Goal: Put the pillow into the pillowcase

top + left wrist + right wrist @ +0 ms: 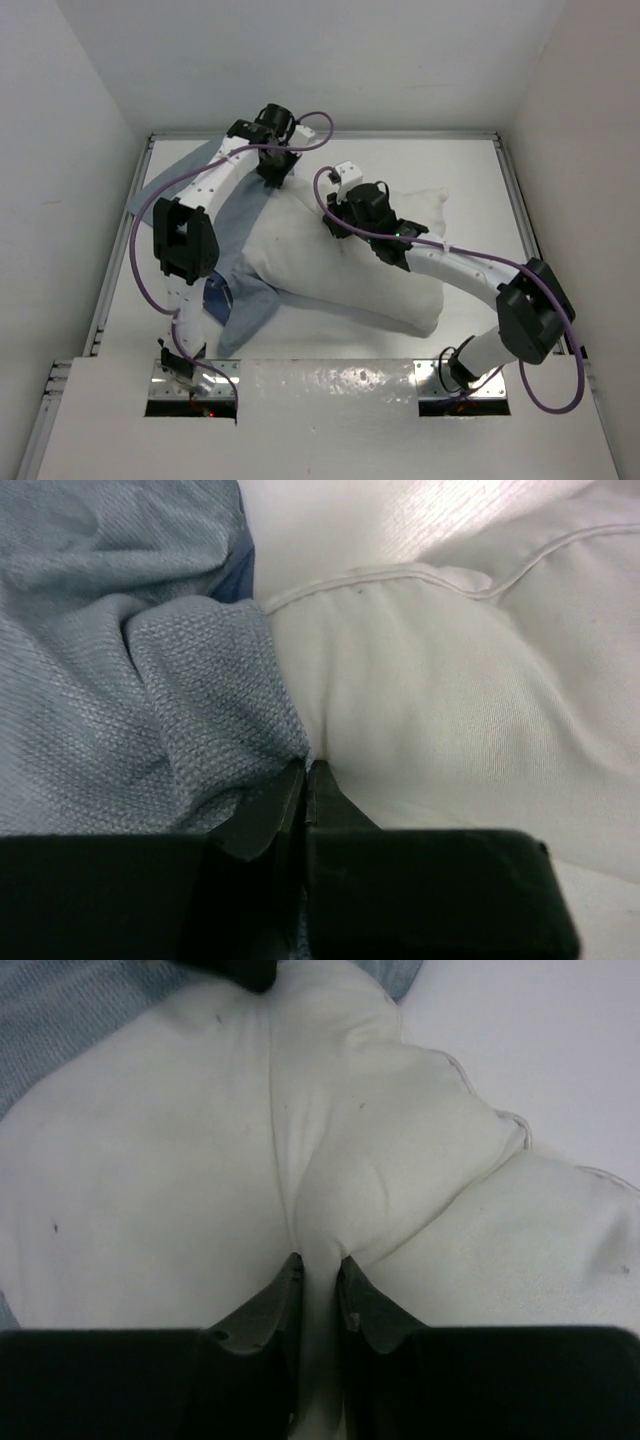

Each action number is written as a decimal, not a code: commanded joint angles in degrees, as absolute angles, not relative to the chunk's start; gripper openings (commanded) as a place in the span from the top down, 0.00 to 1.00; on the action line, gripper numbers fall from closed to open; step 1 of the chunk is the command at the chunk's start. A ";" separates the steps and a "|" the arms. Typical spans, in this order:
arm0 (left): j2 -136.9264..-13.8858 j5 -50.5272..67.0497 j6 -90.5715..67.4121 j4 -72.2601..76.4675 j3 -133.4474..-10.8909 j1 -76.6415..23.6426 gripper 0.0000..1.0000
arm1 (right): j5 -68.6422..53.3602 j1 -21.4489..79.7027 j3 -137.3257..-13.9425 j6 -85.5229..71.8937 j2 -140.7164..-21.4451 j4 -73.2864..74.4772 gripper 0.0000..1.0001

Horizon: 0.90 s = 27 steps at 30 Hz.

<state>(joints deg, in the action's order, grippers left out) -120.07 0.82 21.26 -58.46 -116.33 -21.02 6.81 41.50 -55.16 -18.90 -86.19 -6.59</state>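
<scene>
The white pillow point(350, 275) lies slantwise across the middle of the table. Its left end is under the grey-blue pillowcase point(232, 235), which spreads out to the left. My left gripper point(272, 176) is at the far edge where the two meet. In the left wrist view it point(307, 768) is shut on a bunched fold of the pillowcase point(130, 680), right beside the pillow point(440, 700). My right gripper point(340, 220) presses on the pillow's far side. In the right wrist view it point(318, 1258) is shut on a pinched ridge of the pillow point(150, 1180).
The white table point(470, 170) is boxed in by white walls, with metal rails along its left and right edges. A dark navy patch of the pillowcase point(215, 296) shows near the left arm's base. Purple cables loop over both arms.
</scene>
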 commanded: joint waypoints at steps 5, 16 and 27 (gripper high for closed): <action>-114.78 3.61 23.99 -57.75 -125.24 -20.65 0.91 | 3.52 41.05 -72.31 -6.16 -87.61 6.84 0.44; -114.61 1.39 25.93 -57.39 -117.23 -19.34 0.99 | -17.13 29.44 -92.90 -6.76 -109.14 11.69 0.02; -116.45 7.46 23.03 -57.39 -118.31 -18.28 0.53 | -25.21 29.36 -92.46 -15.73 -118.73 1.14 0.02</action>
